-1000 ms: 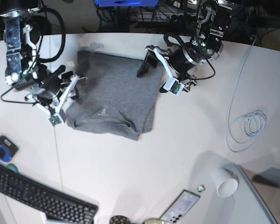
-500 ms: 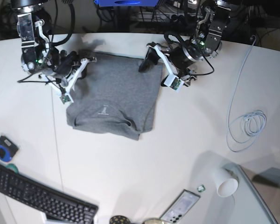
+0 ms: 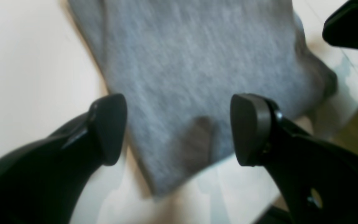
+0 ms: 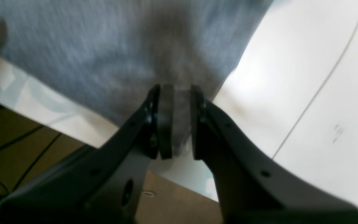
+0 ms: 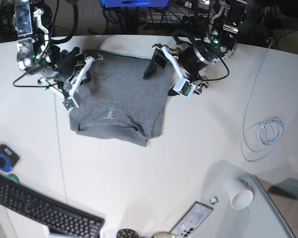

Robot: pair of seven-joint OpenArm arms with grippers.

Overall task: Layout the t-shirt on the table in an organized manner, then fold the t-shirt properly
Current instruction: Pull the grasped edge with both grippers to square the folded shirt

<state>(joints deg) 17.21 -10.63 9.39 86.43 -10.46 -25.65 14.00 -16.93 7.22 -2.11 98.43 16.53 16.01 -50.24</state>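
The grey t-shirt (image 5: 119,96) lies folded into a rough rectangle on the white table (image 5: 154,163). My right gripper (image 5: 83,74) sits at the shirt's far left corner. In the right wrist view the right gripper (image 4: 176,124) is shut on a pinch of the t-shirt (image 4: 104,56) close to the table's far edge. My left gripper (image 5: 161,74) hovers over the shirt's far right corner. In the left wrist view the left gripper (image 3: 179,127) is open, with its fingertips (image 3: 110,124) straddling the corner of the t-shirt (image 3: 191,62).
A white cable (image 5: 260,134) coils at the right. A paper cup (image 5: 241,196), a phone (image 5: 191,220) and a grey glass panel (image 5: 275,213) are at the front right. A black keyboard (image 5: 39,208) and a blue disc (image 5: 2,158) lie at the front left.
My right arm moved from the shirt's left side up to its far left corner and closed its jaws on the fabric. The left arm barely moved.
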